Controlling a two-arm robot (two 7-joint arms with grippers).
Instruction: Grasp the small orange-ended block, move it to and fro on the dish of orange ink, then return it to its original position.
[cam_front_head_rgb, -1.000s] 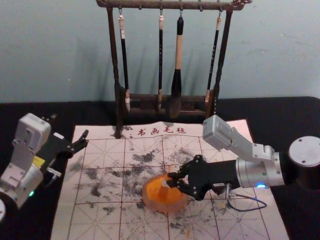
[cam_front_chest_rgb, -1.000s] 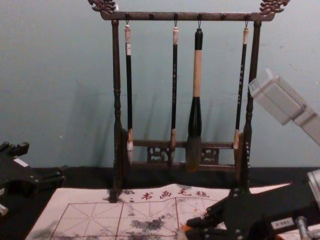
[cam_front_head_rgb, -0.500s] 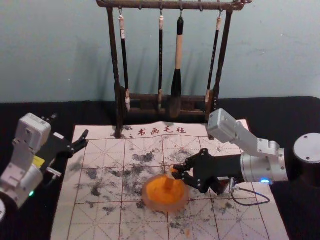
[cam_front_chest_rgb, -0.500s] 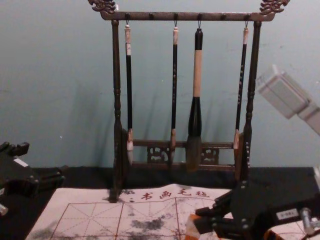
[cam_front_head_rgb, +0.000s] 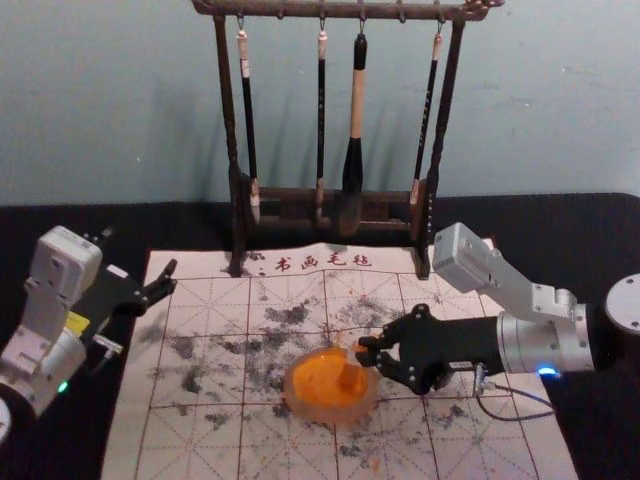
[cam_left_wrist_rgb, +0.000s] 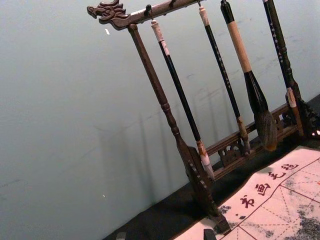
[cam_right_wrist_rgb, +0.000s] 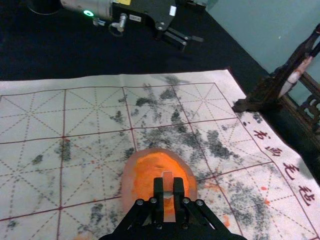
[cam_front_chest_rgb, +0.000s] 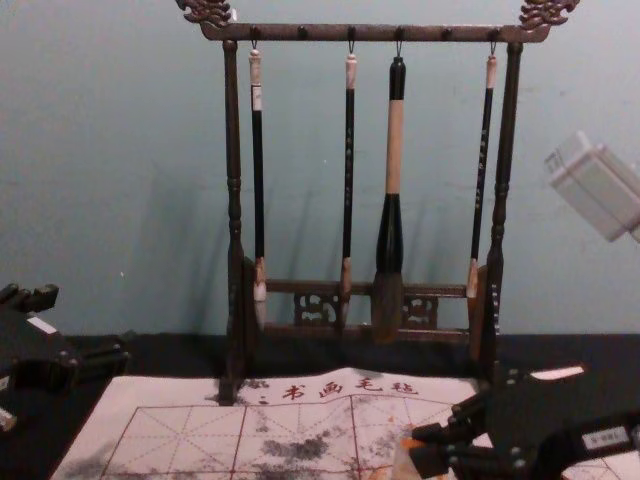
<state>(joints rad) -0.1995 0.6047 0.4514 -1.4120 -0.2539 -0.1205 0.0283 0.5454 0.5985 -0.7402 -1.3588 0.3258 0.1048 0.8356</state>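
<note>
While a black-clothed worktop (cam_front_head_rgb: 50, 222) is carrying everything, a gridded, ink-stained mat (cam_front_head_rgb: 200, 440) is covering its middle. Behind, a dark wooden rack (cam_front_chest_rgb: 233, 140) is standing with brushes (cam_front_chest_rgb: 394, 150) hanging from it. The left gripper (cam_front_head_rgb: 140, 257) is idling beyond the mat's left side, its jaws standing apart with nothing between them. The right gripper (cam_right_wrist_rgb: 168, 187) is reaching in over the dish (cam_front_head_rgb: 304, 402) from the right, its jaws clamping the block. Orange ink (cam_front_head_rgb: 318, 370) is coating the dish's inside, and the small block (cam_front_head_rgb: 351, 376) is standing near the dish's right edge, roughly upright, its orange end down in or just over the ink; I cannot tell how firmly it is pressing.

The dabbing stroke is probably under way, with the return yet to come. The block is likely proving light, stiff and hardly fragile, but its smooth sides may be growing slippery where ink is creeping up. The jaws are sensibly taking it by the upper part, across opposite faces; a lower hold would be risking smears, and too much downward push could be tilting it or dragging the dish along.
</note>
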